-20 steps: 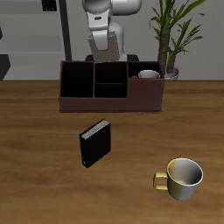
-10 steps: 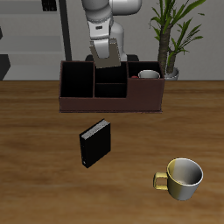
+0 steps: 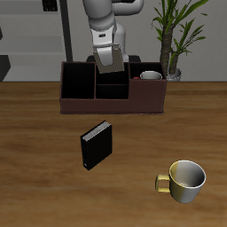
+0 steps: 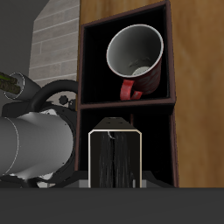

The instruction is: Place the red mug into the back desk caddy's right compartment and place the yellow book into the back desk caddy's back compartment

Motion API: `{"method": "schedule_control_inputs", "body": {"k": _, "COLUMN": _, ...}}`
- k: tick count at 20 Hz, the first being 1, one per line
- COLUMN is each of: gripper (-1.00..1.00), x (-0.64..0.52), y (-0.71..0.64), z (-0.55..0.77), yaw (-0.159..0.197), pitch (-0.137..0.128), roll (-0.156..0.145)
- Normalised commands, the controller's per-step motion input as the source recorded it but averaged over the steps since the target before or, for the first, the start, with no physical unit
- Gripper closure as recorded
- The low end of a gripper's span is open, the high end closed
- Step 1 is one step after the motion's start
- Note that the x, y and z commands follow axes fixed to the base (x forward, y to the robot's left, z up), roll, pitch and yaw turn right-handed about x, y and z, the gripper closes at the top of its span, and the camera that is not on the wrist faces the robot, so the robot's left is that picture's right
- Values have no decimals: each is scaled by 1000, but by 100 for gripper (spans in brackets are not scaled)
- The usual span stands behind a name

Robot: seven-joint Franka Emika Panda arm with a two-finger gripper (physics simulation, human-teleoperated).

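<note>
A: Where's the book point(image 3: 112, 58)?

B: Clamped in the tool point(image 3: 110, 53), tilted, hanging over the caddy point(image 3: 113, 104) around its small middle sections. Wrist view has the book point(image 4: 115, 157) edge-on right under the tool.

A: And the mug point(image 3: 151, 76)?

B: Sitting in the wide end compartment point(image 4: 129, 52), next section over from the book. Black book point(image 3: 96, 144) and gold mug point(image 3: 183, 181) are out on the surface point(image 3: 35, 168), well apart from the tool.
</note>
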Motion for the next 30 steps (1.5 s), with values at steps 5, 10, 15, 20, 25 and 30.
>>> {"method": "schedule_control_inputs", "body": {"k": 5, "gripper": 100, "x": 35, "y": 85, "z": -143, "yaw": -2, "pitch": 31, "roll": 5}}
{"method": "schedule_control_inputs", "body": {"k": 10, "gripper": 100, "x": -39, "y": 88, "z": -239, "yaw": -2, "pitch": 52, "roll": 10}}
{"method": "schedule_control_inputs", "body": {"k": 15, "gripper": 100, "x": -30, "y": 78, "z": -231, "yaw": -18, "pitch": 60, "roll": 2}}
{"method": "schedule_control_inputs", "body": {"k": 20, "gripper": 100, "x": -36, "y": 37, "z": -212, "yaw": 4, "pitch": 47, "roll": 8}}
{"method": "schedule_control_inputs", "body": {"k": 25, "gripper": 100, "x": -45, "y": -7, "z": -288, "yaw": 4, "pitch": 57, "roll": -2}}
{"method": "schedule_control_inputs", "body": {"k": 30, "gripper": -100, "x": -22, "y": 41, "z": -251, "yaw": -25, "pitch": 89, "roll": -2}}
